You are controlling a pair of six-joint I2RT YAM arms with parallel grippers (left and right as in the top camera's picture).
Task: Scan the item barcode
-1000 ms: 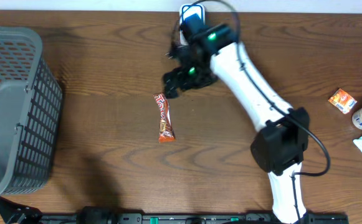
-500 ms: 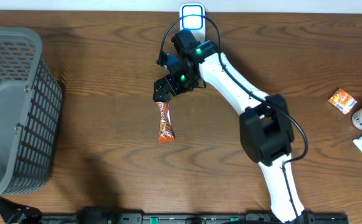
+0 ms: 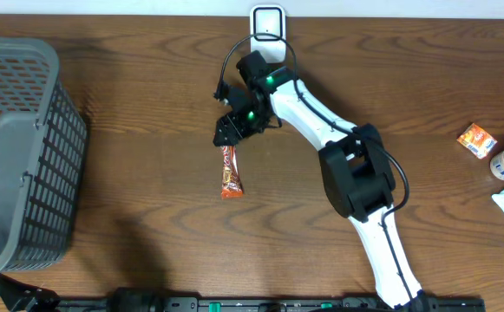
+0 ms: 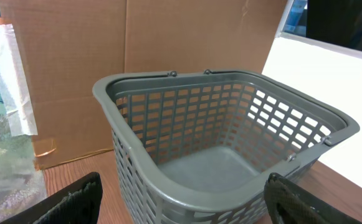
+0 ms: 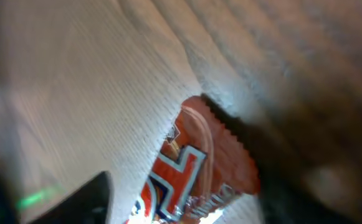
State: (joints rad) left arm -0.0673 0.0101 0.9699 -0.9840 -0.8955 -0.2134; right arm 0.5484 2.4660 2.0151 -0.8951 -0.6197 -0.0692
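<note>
Two grippers show. Right gripper sits at the top end of the candy bar, whose crimped orange end lies between its fingers. The blurred wrist view does not show whether they pinch it. The bar lies mid-table, below a white device. Left gripper is spread wide and empty, facing a grey basket.

Right arm: white tubular links joined by a boxy black elbow housing. Beyond that housing, its black right gripper and wrist carry two green indicator lights and a looping black cable. The left gripper has matte black fingers.
</note>
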